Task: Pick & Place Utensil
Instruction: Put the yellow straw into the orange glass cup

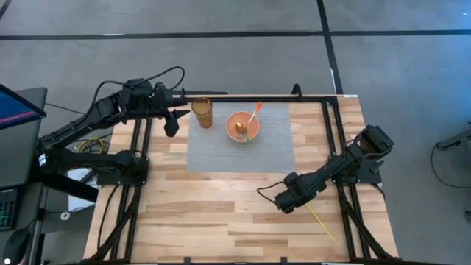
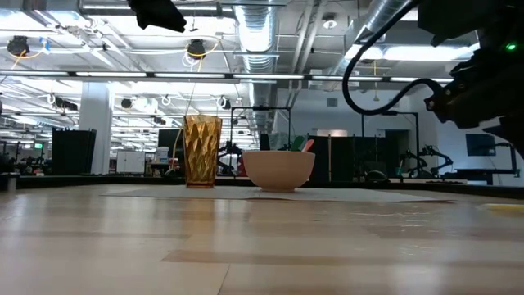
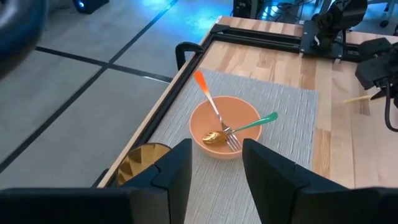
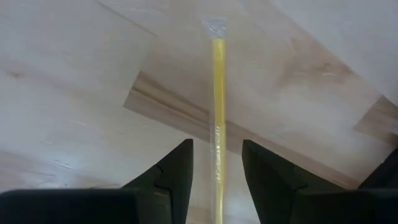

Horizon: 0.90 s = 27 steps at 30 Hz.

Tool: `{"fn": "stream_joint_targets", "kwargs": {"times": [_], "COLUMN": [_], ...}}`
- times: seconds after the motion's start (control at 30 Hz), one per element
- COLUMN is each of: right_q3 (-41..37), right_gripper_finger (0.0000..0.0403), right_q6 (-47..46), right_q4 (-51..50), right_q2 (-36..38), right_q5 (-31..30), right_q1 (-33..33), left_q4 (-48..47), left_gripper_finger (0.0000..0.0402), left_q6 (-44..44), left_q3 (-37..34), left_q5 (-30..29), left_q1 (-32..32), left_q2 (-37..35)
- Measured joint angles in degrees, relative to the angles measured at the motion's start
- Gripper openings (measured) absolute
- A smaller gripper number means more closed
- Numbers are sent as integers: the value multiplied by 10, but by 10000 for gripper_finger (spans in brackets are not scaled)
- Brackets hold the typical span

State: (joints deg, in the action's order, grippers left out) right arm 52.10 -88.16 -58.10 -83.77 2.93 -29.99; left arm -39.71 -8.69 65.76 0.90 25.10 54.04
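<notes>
Directly beneath the right end effector, between its two spread fingers, lies a slim yellow utensil, flat on the bare wood of the table. Its handle runs straight out ahead of the fingers, and its far tip looks clear or glossy. The fingers stand on either side of the handle without gripping it. From overhead, the same yellow utensil stretches from under the right end effector toward the table's near right corner.

Well away from that end effector, across the table, a grey woven placemat carries an orange bowl and an amber faceted tumbler just beside it. Inside the bowl rest a gold spoon with a green handle and a fork with an orange handle, the two crossing over each other.

Above the far left edge of the mat hangs the left end effector, raised off the table, its fingers spread wide and holding nothing. Ahead of it sits the bowl; the tumbler stands close by its side. From table height the tumbler and the bowl stand side by side, with the utensil handles poking above the bowl's rim.
</notes>
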Motion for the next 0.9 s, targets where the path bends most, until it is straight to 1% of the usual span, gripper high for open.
{"fn": "stream_joint_targets", "kwargs": {"times": [0.53,0.9], "right_q3": [0,0], "right_gripper_finger": [131,131], "right_q6": [0,0], "right_q4": [2,3], "right_q2": [0,0], "right_q5": [2,-4], "right_q1": [-26,-26], "left_q4": [8,12], "left_gripper_finger": [145,145], "left_q6": [0,0], "left_q3": [0,0], "left_q5": [0,0], "left_q1": [0,0], "left_q2": [0,0]}}
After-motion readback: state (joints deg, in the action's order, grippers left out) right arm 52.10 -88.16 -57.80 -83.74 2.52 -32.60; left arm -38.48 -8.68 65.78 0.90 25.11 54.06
